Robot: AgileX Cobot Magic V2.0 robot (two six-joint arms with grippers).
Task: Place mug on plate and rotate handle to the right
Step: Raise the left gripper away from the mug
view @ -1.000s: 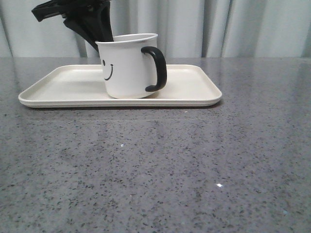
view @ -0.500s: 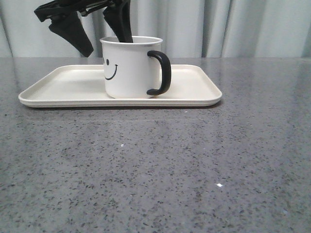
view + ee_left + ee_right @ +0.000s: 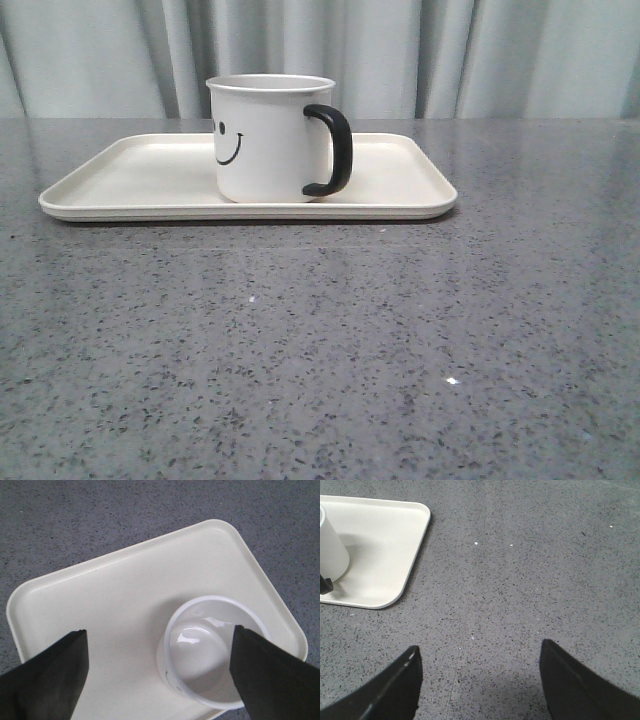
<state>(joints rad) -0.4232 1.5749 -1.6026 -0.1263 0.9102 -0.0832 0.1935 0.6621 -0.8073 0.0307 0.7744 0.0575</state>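
Note:
The white mug (image 3: 265, 140) with a black smiley stands upright on the cream plate (image 3: 130, 185), its black handle (image 3: 333, 150) pointing right. From above, my left gripper (image 3: 159, 635) hangs open over the mug (image 3: 210, 655) and plate (image 3: 100, 600), holding nothing. Neither gripper shows in the front view. My right gripper (image 3: 479, 652) is open above bare table, off to the side of the plate's corner (image 3: 395, 545); the mug's side (image 3: 330, 550) shows at the edge of that view.
The plate sits toward the back left of a speckled grey table (image 3: 400, 340). A pale curtain (image 3: 480, 60) hangs behind the table.
The left gripper let go of the mug, opened and rose out of the front view. The mug, tilted earlier, now stands flat on the plate.

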